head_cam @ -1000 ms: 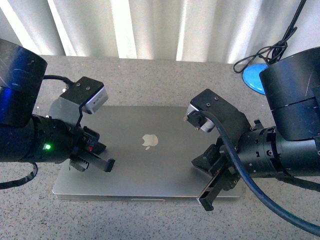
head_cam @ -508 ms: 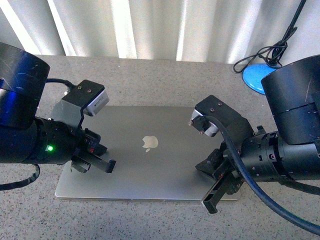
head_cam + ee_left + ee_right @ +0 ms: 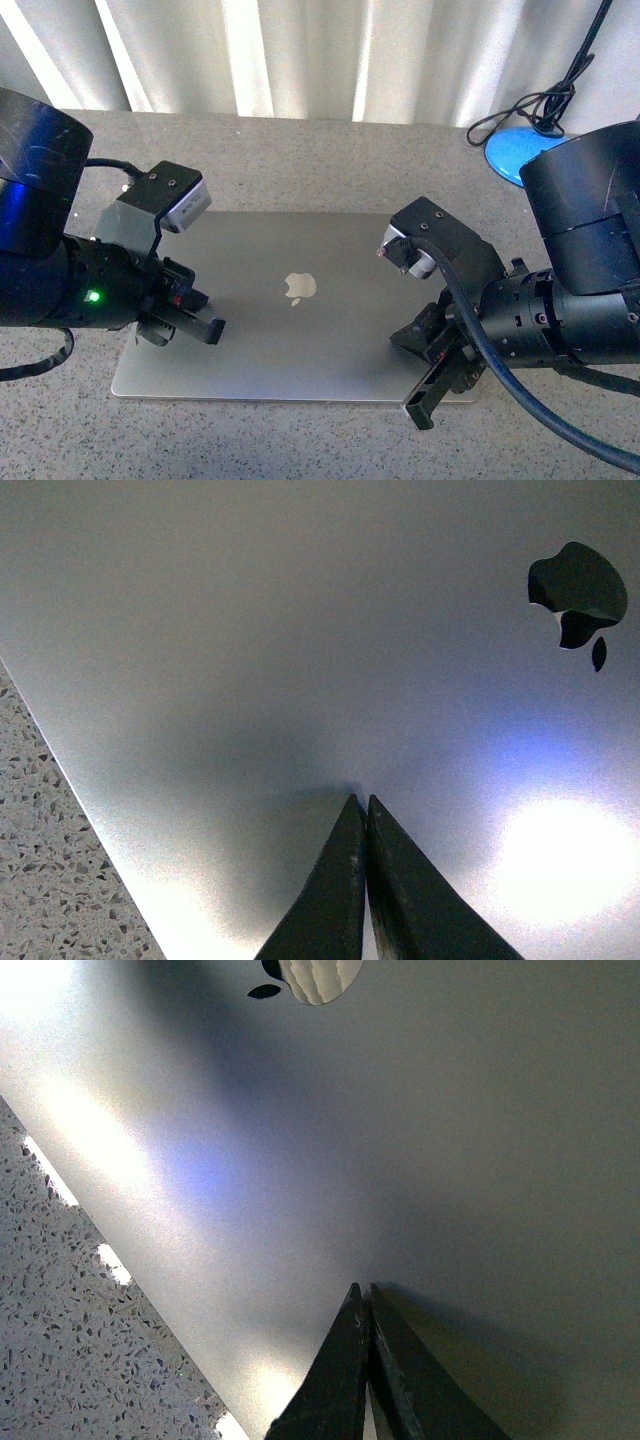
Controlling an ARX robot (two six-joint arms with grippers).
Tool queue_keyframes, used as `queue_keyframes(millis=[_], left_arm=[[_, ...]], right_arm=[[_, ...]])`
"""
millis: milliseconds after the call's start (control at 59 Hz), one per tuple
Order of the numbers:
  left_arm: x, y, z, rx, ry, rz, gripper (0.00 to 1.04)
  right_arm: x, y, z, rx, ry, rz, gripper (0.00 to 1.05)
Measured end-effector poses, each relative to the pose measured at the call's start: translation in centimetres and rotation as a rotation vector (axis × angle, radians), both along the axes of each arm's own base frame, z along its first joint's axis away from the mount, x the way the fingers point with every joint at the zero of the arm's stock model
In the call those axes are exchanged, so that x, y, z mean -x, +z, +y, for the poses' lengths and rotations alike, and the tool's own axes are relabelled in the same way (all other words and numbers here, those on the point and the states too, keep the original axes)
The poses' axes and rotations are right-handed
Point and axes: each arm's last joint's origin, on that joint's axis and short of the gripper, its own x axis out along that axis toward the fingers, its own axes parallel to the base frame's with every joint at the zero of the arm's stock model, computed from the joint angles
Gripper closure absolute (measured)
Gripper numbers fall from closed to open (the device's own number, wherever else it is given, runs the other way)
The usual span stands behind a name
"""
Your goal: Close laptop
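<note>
The grey laptop (image 3: 290, 330) lies flat on the speckled table with its lid down and the silver apple logo (image 3: 296, 287) facing up. My left gripper (image 3: 212, 329) is shut, its tips over the lid's left part. My right gripper (image 3: 420, 410) is shut too, at the lid's near right corner. In the left wrist view the shut gripper (image 3: 361, 802) points at the bare lid (image 3: 250, 660), with the logo (image 3: 578, 588) off to one side. In the right wrist view the shut gripper (image 3: 362, 1290) hangs close over the lid (image 3: 450, 1140) near its edge.
White curtains (image 3: 300, 55) hang behind the speckled table (image 3: 300, 165). A blue round object (image 3: 512, 152) with black cables (image 3: 540, 100) sits at the far right. Table surface shows beside the laptop edge (image 3: 80, 1340) in the right wrist view.
Both arms have moved down a little. The laptop lid has settled lower and flat.
</note>
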Motion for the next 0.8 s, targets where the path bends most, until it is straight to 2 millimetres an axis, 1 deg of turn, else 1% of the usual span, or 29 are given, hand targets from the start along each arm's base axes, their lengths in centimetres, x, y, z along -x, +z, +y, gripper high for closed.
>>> queue_keyframes(millis=[136,237,373,475,492,508,542,559,576,593,610,627,661,695,712,746,763,797], left_arm=[[-0.1,0.1,0.2,0.0,0.014,-0.007,1.01],[-0.4,0.6,0.6,0.006,0.054,-0.043,1.01],[-1.1,2.8,1.9,0.06,0.194,-0.176,1.01],[-1.7,5.9,4.0,0.115,0.429,-0.366,1.01],[-1.8,6.4,4.4,0.124,0.47,-0.397,1.01],[-1.7,7.5,5.2,0.144,0.539,-0.46,1.01],[-1.6,8.6,6.1,0.157,0.639,-0.522,1.01],[-1.3,9.7,7.0,0.178,0.731,-0.575,1.01],[-1.2,10.2,7.5,0.197,0.781,-0.596,1.01],[-0.7,11.1,8.4,0.214,0.873,-0.641,1.01],[-0.4,11.6,8.9,0.221,0.918,-0.664,1.01],[0.3,12.3,9.6,0.229,0.997,-0.707,1.01],[1.5,13.4,10.6,0.237,1.12,-0.77,0.96],[2.1,13.9,11.2,0.245,1.188,-0.801,0.91],[2.3,14.0,11.4,0.253,1.205,-0.809,0.89],[2.6,14.4,11.7,0.271,1.234,-0.829,0.82],[2.6,14.5,11.7,0.276,1.235,-0.83,0.8],[2.6,14.5,11.5,0.296,1.228,-0.826,0.73]], right_arm=[[0.0,0.0,0.2,-0.001,0.005,-0.007,1.04],[0.2,0.4,0.2,-0.005,0.0,-0.026,1.04],[0.3,2.2,0.0,-0.027,-0.046,-0.108,1.04],[-0.3,5.1,-0.6,-0.045,-0.147,-0.264,1.04],[-0.5,6.1,-0.8,-0.053,-0.186,-0.31,1.04],[-0.5,6.6,-1.0,-0.057,-0.207,-0.334,1.04],[-0.7,7.7,-1.3,-0.067,-0.241,-0.38,1.04],[-0.8,8.8,-1.8,-0.075,-0.294,-0.419,1.04],[-0.8,9.3,-2.0,-0.08,-0.317,-0.435,1.04],[-0.8,10.2,-2.5,-0.087,-0.357,-0.464,1.04],[-0.8,10.7,-2.7,-0.092,-0.38,-0.475,1.04],[-0.5,12.1,-3.6,-0.104,-0.447,-0.506,1.02],[-0.1,13.2,-4.5,-0.123,-0.505,-0.534,0.97],[0.5,14.3,-5.3,-0.135,-0.557,-0.555,0.92],[0.7,14.6,-5.6,-0.143,-0.573,-0.559,0.9],[1.7,15.8,-6.5,-0.157,-0.615,-0.579,0.83],[1.9,16.0,-6.6,-0.163,-0.625,-0.585,0.82],[2.6,17.0,-7.0,-0.188,-0.64,-0.613,0.75]])
